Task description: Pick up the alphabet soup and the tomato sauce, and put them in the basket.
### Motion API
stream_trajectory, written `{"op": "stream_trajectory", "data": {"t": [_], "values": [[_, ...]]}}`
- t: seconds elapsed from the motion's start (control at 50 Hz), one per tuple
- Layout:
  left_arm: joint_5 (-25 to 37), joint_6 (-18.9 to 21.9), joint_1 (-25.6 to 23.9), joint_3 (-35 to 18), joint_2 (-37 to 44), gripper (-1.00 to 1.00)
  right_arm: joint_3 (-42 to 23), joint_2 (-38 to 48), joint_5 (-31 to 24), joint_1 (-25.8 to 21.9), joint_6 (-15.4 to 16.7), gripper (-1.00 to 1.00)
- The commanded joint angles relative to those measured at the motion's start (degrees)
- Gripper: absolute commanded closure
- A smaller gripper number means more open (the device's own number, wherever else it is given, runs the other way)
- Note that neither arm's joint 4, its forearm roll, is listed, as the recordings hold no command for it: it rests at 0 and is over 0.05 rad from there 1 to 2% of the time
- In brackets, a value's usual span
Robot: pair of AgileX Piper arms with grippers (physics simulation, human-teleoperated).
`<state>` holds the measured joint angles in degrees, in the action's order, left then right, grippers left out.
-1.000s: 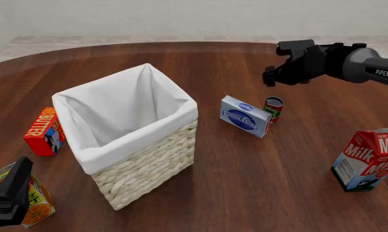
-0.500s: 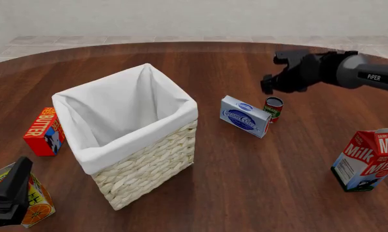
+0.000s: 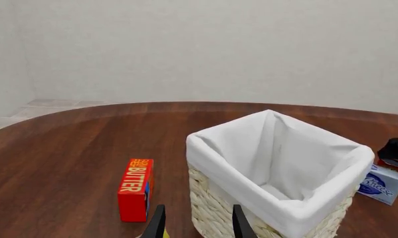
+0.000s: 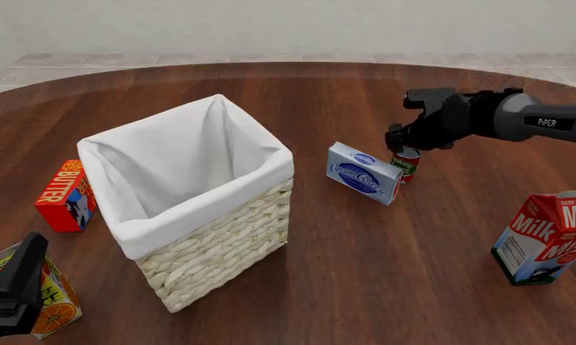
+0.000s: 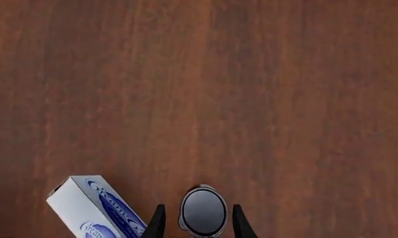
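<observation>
A: The right gripper hangs just above the sauce can, spread wide with nothing in it. In the right wrist view its two fingers stand on either side of the can's dark round top, with a gap on each side.

B: And the can itself?

A: Upright on the tabletop, just beside the far right end of the cream cheese box; I cannot tell whether they touch. Both sit to the right of the basket.

B: The basket?

A: Left of centre, upright, its white liner folded over the rim. The left wrist view shows only white cloth inside it, as far as it sees in.

B: The left gripper?

A: The left gripper is low at the near left corner, over the orange juice carton. Its wrist view shows the two fingertips apart, nothing between them.

B: Where is the soup?

A: I cannot find it in any view.

B: What else?

A: A red butter box stands left of the basket, and a milk carton stands at the near right.
</observation>
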<state>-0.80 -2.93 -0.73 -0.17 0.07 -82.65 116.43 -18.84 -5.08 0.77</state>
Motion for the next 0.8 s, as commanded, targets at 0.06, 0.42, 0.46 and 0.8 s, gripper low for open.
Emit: {"op": "stream_trajectory", "data": {"t": [0.06,0.42,0.46,0.8], "values": [[0.03,0.01,0.02,0.0,-0.01,-1.0,1.21,0.65,0.95,1.06,0.89,-1.0],[0.03,0.03,0.02,0.0,-0.01,-1.0,0.39,2.34,0.98,1.79,1.09,-1.0],[0.02,0.02,0.0,0.0,-0.01,-1.0,0.43,2.42,1.04,1.8,1.04,-1.0],[0.01,-0.01,0.02,0.0,-0.01,-1.0,0.72,3.64,1.55,1.61,0.21,-1.0]]}}
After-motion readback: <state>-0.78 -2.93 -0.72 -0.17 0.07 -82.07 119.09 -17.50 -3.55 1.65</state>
